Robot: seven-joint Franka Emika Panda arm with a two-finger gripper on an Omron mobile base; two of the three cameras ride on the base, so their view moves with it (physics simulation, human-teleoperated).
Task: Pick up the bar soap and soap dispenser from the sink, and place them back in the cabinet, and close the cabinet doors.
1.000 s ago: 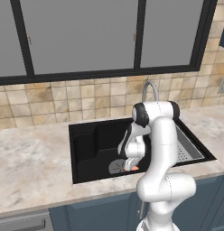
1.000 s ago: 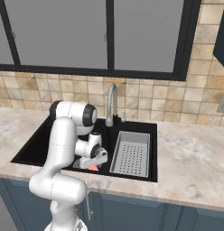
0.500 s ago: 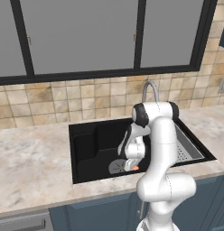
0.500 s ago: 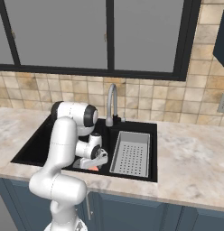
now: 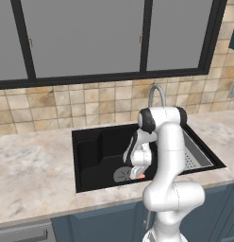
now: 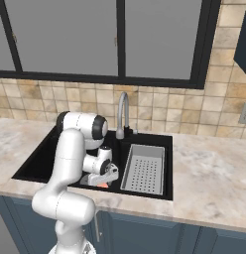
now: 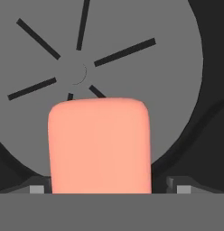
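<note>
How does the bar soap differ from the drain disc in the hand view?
The bar soap is salmon pink; the drain disc is grey. The soap is a rounded rectangle with a plain face; the drain is round, much wider, and cut by dark radial slots. The soap overlaps the drain's lower part. Both lie at the bottom of the sink.

Arm folded down, end effector [image 7: 107,188] spread wide.

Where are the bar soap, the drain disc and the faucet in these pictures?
bar soap [image 7: 99,146]: hand view, middle of its flat salmon top face.
drain disc [image 7: 145,76]: hand view, bare grey surface to the right of its hub.
faucet [image 6: 122,105]: right base view, upper curve of the silver spout.
</note>
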